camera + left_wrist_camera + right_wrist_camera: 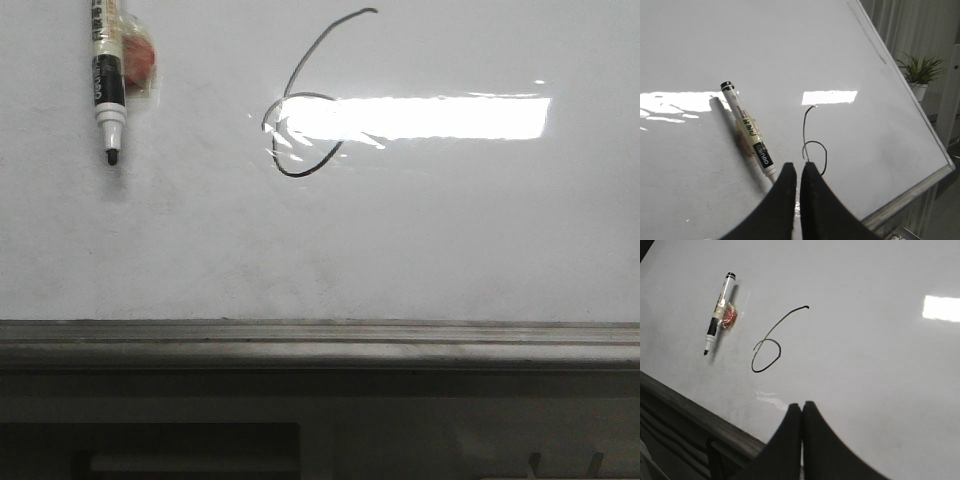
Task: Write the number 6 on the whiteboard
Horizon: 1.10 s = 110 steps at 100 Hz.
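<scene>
Front view, whiteboard [440, 250]: filled most of the frame, glossy, with a bright glare band across the upper middle and a grey ledge [320, 340] along its lower edge.
Front view, number 6 [305, 100]: drawn in thin black line at upper centre, long curved stroke ending in a round loop partly washed out by the glare.
Front view, marker pen [106, 80]: lay at upper left, black tip pointing down, a small reddish thing [138, 58] touching its right side.
Front view, grippers: out of frame.
Left wrist view, left gripper [795, 172]: at bottom centre, black fingers nearly together with only a sliver between, holding nothing.
Left wrist view, number 6 [812, 145]: just above the fingertips; marker pen [747, 127] to its left, apart from the fingers.
Right wrist view, right gripper [801, 407]: at bottom centre, fingers pressed together, empty.
Right wrist view, number 6 [769, 347]: at centre left; marker pen [719, 312] at upper left, well apart from the gripper.
</scene>
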Tool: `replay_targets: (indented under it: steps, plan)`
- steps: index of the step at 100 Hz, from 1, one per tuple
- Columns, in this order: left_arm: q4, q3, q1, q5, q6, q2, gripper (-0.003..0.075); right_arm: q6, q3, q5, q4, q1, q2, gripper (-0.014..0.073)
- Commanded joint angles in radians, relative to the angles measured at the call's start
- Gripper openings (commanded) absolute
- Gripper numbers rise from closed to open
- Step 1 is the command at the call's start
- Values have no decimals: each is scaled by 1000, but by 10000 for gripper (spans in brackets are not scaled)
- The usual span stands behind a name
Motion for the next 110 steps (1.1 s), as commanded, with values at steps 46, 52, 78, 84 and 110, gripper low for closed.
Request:
replay_targets:
  steps: [46,52,78,84,110]
  plan:
    - [-49,-25,-1,12,-4,-9,-20,-13,-6,-74,35,-6,10,-65]
    - [-49,-25,-1,12,-4,-9,-20,-13,-6,-74,35,-6,10,-65]
    - [-49,-25,-1,12,-4,-9,-20,-13,-6,-74,35,-6,10,-64]
    - [-49,-25,-1,12,-4,-9,-20,-13,-6,-74,35,-6,10,-65]
    - [4,-22,-1,3,-7,-9,-20,-13,-6,-74,35,-6,10,-65]
